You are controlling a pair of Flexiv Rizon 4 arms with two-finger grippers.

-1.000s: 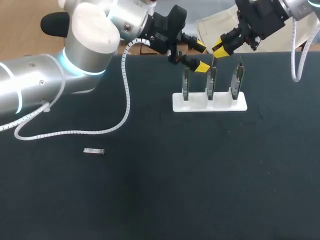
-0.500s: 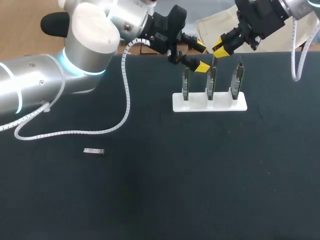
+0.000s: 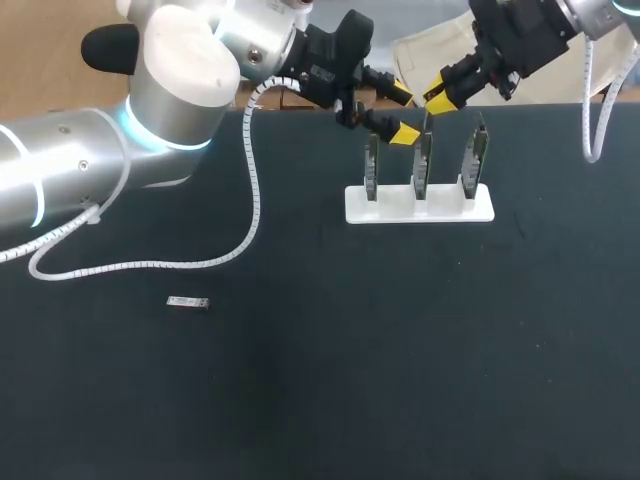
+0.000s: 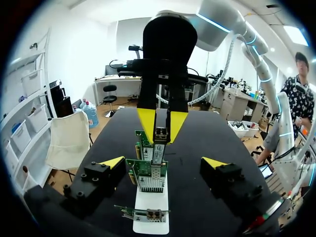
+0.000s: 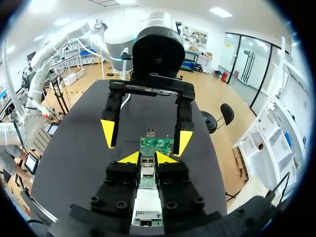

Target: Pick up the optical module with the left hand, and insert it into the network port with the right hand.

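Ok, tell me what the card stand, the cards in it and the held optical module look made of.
Card stand: likely plastic, plain matte white with no shine.
Network cards: green printed circuit board with silvery metal port cages.
Optical module in the right gripper: seemingly metal, grey with a dull sheen.

Table (image 3: pixel 400 350): matt black top, fine texture. Base (image 3: pixel 420 205): smooth white plastic, slight sheen. Cards (image 3: pixel 422 160): green circuit board w/ bright metal port cages. Module (image 4: pixel 160 134): bare silvery metal, dull shine. My left gripper (image 3: pixel 402 114) & right gripper (image 3: pixel 438 102): matt black bodies w/ dark screws, smooth yellow tips. My left arm (image 3: pixel 185 75): glossy white & silver shell. Cable (image 3: pixel 254 200): white ribbed plastic wrap.
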